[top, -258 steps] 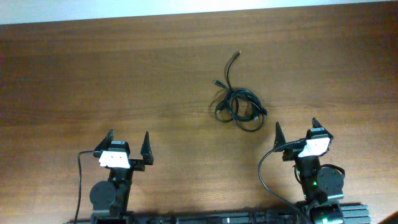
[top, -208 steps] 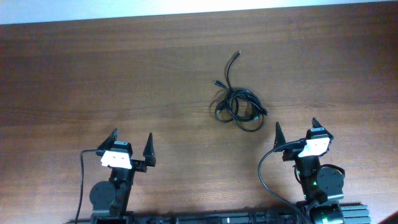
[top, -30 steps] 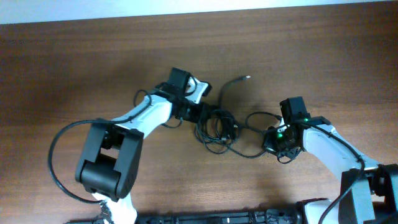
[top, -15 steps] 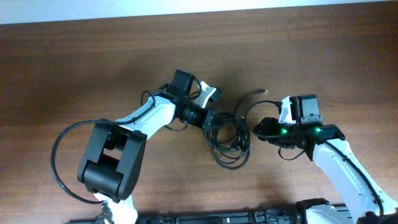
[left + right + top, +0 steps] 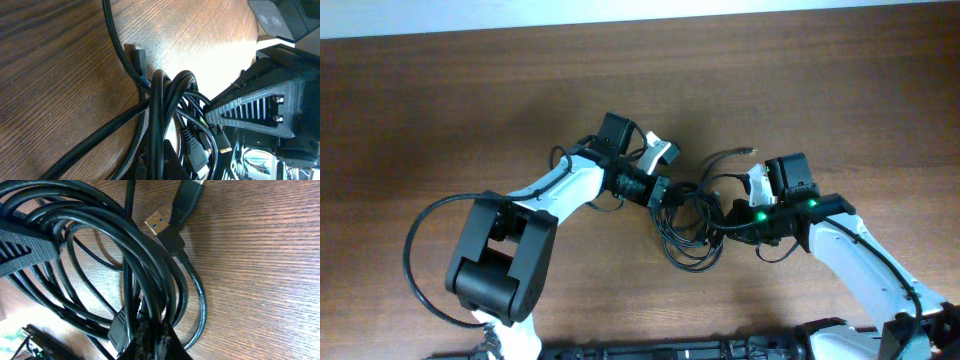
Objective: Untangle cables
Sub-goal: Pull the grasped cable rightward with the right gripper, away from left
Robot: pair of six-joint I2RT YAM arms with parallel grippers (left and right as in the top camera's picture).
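The cables [image 5: 695,205] lie as a black tangle of loops on the wooden table, between my two grippers. My left gripper [image 5: 665,192] is at the tangle's left side, shut on a strand. My right gripper [image 5: 725,218] is at its right side, also shut on the cables. One free end with a plug [image 5: 752,150] curves up to the right. In the left wrist view the bundle [image 5: 162,95] runs down between my gripper's [image 5: 157,155] dark fingers. In the right wrist view my gripper's [image 5: 155,327] tips pinch strands [image 5: 100,225], beside a USB plug [image 5: 157,222] with a gold-brown end.
The brown wooden table [image 5: 440,120] spreads to all sides, with a pale edge along the top of the overhead view. The left arm's base [image 5: 490,280] and its own thick wire sit front left. The right arm [image 5: 860,265] comes in from the front right.
My right gripper has swung left from the trailing loop, opened and shut again on the tangle's right side. The tangle has shifted slightly right with my left gripper.
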